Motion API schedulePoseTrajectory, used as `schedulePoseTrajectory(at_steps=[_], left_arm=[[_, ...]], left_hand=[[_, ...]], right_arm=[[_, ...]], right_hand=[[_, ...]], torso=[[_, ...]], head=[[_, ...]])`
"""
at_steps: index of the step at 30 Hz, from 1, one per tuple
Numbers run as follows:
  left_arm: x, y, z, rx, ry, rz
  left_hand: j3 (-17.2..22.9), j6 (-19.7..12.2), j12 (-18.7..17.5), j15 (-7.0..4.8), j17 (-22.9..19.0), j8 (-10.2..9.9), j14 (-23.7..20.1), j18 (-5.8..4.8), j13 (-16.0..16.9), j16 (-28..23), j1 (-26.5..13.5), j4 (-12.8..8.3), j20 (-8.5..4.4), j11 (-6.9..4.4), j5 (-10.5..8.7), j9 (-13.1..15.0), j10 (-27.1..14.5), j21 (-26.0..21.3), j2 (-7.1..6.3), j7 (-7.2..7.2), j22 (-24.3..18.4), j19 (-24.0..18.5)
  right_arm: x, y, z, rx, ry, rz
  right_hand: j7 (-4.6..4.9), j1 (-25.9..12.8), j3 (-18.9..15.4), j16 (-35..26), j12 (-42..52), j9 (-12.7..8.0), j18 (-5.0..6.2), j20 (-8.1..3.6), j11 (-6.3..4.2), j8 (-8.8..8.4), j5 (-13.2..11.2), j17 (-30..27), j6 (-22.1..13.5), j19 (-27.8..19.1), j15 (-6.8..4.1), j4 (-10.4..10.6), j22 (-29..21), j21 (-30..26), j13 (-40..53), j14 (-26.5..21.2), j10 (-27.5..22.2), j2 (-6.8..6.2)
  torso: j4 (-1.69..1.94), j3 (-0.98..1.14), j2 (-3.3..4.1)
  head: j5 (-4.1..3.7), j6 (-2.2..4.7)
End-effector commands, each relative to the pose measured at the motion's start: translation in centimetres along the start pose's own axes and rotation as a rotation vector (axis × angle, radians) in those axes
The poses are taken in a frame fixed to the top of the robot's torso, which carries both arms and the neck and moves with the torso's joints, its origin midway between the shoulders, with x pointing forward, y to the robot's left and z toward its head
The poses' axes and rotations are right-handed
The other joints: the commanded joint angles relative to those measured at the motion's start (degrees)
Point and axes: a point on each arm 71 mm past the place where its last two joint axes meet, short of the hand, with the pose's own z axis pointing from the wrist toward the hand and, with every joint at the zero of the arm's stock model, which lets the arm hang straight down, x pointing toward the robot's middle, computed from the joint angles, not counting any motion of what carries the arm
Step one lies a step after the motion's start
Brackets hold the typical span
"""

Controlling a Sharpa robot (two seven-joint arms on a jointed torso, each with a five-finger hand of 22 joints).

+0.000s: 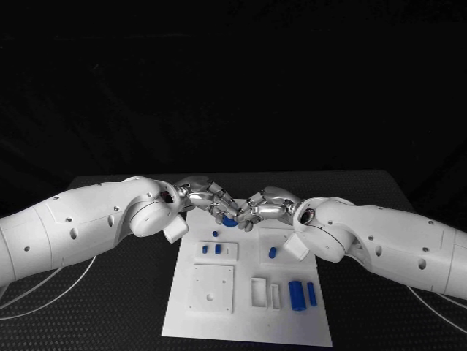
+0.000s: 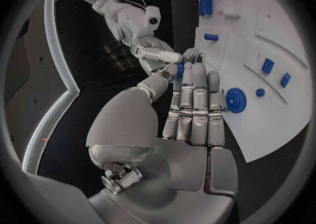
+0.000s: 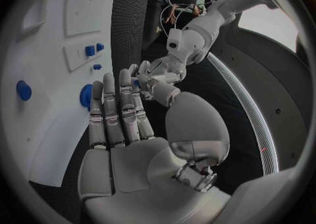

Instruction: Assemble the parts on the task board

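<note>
The white task board [image 1: 249, 307] lies lengthwise in the middle of the table. My left hand [image 1: 204, 194] and right hand [image 1: 263, 207] meet fingertip to fingertip over its far end. A small blue part [image 2: 180, 69] sits pinched where the thumbs and fingertips of both hands come together, also seen as the small blue part [image 3: 136, 82]. The other fingers of each hand stay straight. Just below the hands a round blue disc [image 2: 236, 100] lies on the board; the head view shows this blue disc [image 1: 229, 220] under the fingertips.
Several more blue parts stand on the board: two pegs [image 1: 219, 248] in a raised block, one peg [image 1: 272, 252] beside it, and long pieces [image 1: 297, 295] near a slotted holder [image 1: 259, 291]. A square plate [image 1: 213, 287] sits at the board's near left.
</note>
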Motion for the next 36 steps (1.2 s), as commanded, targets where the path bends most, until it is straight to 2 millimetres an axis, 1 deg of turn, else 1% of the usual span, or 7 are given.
schedulePoseTrajectory(at_steps=[1,6,15,22,25,29,36], left_arm=[[0.1,0.0,0.0,0.002,0.009,0.014],[0.1,-0.1,0.0,0.004,0.003,0.014],[-0.1,0.0,0.0,0.004,-0.016,0.007],[-0.4,0.1,-0.1,0.005,-0.034,0.011],[-0.6,0.1,-0.2,0.007,-0.044,0.029],[-0.6,0.0,-0.4,0.023,-0.058,0.098],[0.0,-1.0,-1.0,0.12,-0.136,0.446]], left_hand=[[0.5,0.41,0.17,0.03,0.11,0.25,0.36,-0.85,0.11,0.36,0.14,-0.01,-0.16,0.06,0.14,0.03,0.42,-0.28,0.29,-0.11,0.11,0.36],[0.57,0.46,0.17,0.01,0.18,0.27,0.4,-0.85,0.12,0.38,0.14,-0.02,-0.18,0.05,0.15,0.05,0.51,-0.3,0.34,-0.13,0.14,0.4],[0.65,0.51,0.17,-0.01,0.27,0.28,0.45,-0.85,0.14,0.4,0.06,0.02,-0.19,0.03,0.16,0.07,0.62,-0.32,0.41,-0.15,0.19,0.47],[0.71,0.54,0.16,-0.03,0.34,0.29,0.49,-0.85,0.16,0.41,0.02,0.02,-0.2,0.03,0.17,0.09,0.69,-0.33,0.43,-0.17,0.22,0.52],[0.73,0.55,0.16,-0.04,0.37,0.29,0.5,-0.85,0.16,0.42,0.01,0.01,-0.2,0.03,0.17,0.09,0.71,-0.34,0.42,-0.17,0.23,0.54],[0.75,0.56,0.15,-0.05,0.39,0.29,0.51,-0.85,0.17,0.42,0.01,0.01,-0.21,0.03,0.17,0.1,0.74,-0.34,0.41,-0.18,0.25,0.56],[0.85,0.62,0.14,-0.1,0.5,0.31,0.59,-0.85,0.18,0.45,0.02,-0.07,-0.25,0.01,0.18,0.13,0.85,-0.32,0.36,-0.21,0.33,0.68]], right_arm=[[-0.2,0.1,0.0,-0.017,-0.017,0.03],[-0.1,0.1,0.0,-0.008,-0.005,0.032],[-0.2,-0.1,0.0,0.003,0.004,0.031],[-0.6,-0.3,-0.3,0.006,-0.001,0.036],[-1.3,-0.8,-0.4,0.015,-0.022,0.047],[-2.6,-1.5,-0.6,0.023,-0.068,0.076],[-7.0,-2.1,-1.1,0.006,-0.207,0.11]], right_hand=[[0.1,-0.2,0.43,-0.63,-0.49,-0.09,0.58,0.27,0.43,-0.61,0.21,-0.02,-0.8,-0.32,0.54,-0.15,0.96,-0.47,0.0,-0.24,-0.49,-1.06],[0.97,-1.33,-4.68,-1.65,-1.65,-0.47,0.13,0.44,1.31,-1.9,5.84,-0.07,-2.6,-2.42,1.53,-0.7,1.2,-1.39,-0.19,-1.64,-2.4,-2.74],[2.99,-0.37,-10.82,-3.94,-4.08,-2.39,-0.97,0.9,3.66,-4.68,7.36,-0.91,-6.9,-7.11,3.81,-0.73,1.16,-3.46,-1.73,-6.16,-7.16,-4.22],[3.58,-0.68,-13.5,-4.62,-4.62,-3.12,-1.3,1.12,4.32,-5.28,8.47,-1.58,-8.17,-8.58,4.5,-0.68,1.16,-4.12,-2.6,-7.58,-8.62,-5.19],[3.76,-1.56,-15.41,-4.71,-4.64,-3.44,-1.39,1.22,4.52,-5.38,11.03,-1.88,-8.6,-9.09,4.75,-0.63,1.2,-4.35,-3.03,-8.09,-9.07,-5.7],[4.06,-2.9,-18.05,-4.82,-4.73,-3.78,-1.5,1.29,4.79,-5.55,12.58,-2.19,-9.27,-9.73,5.04,-0.57,1.2,-4.66,-3.49,-8.83,-9.74,-6.1],[3.89,-4.8,-20.11,-4.46,-4.26,-3.88,-1.29,1.29,4.61,-5.15,15.23,-2.34,-8.96,-9.45,4.96,-0.28,1.19,-4.6,-3.7,-8.68,-9.46,-5.67]], torso=[[0.0,0.01,-0.01],[-0.03,0.01,0.01],[0.0,-0.02,-0.01],[0.03,-0.03,0.0],[0.07,-0.05,0.0],[-0.01,-0.07,-0.02],[0.02,-0.06,-0.01]], head=[[-0.01,0.01],[0.07,-0.02],[0.03,0.0],[0.04,0.03],[0.09,0.05],[0.14,0.04],[0.03,0.07]])
